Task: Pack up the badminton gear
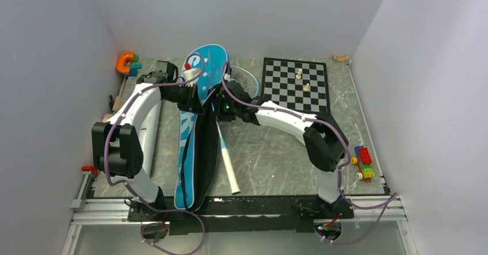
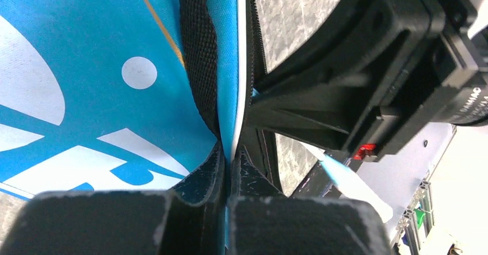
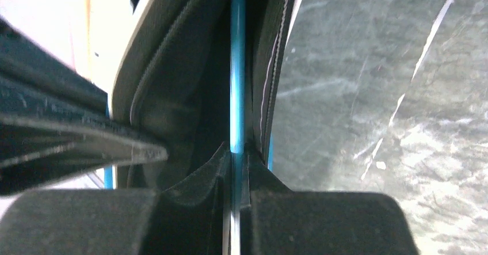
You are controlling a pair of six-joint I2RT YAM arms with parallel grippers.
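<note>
The left arm [image 1: 135,108] and right arm [image 1: 288,120] arch inward from the lower frame and meet at upper centre. The left hand [image 1: 194,98] pinches the bag [image 1: 190,168] edge tight. The right hand [image 1: 225,110] clamps the racket [image 3: 236,65] shaft, fingers nearly touching.

- The bag [image 1: 193,151] lies lengthwise on the table [image 1: 276,163], left of centre, with its wide end at the back.
- A racket [image 1: 228,163] is held with its handle toward the near edge, head inside the bag.
- The chessboard [image 1: 286,91] lies right of another racket's head, with 2 pieces [image 1: 299,73] on it.
- The left gripper [image 2: 229,168] is at the bag's right edge; the right gripper [image 3: 235,157] is just beside it, on the racket's shaft.
- A block toy [image 1: 363,163] lies near the table's right edge, and another toy [image 1: 125,63] lies in the back left corner.
</note>
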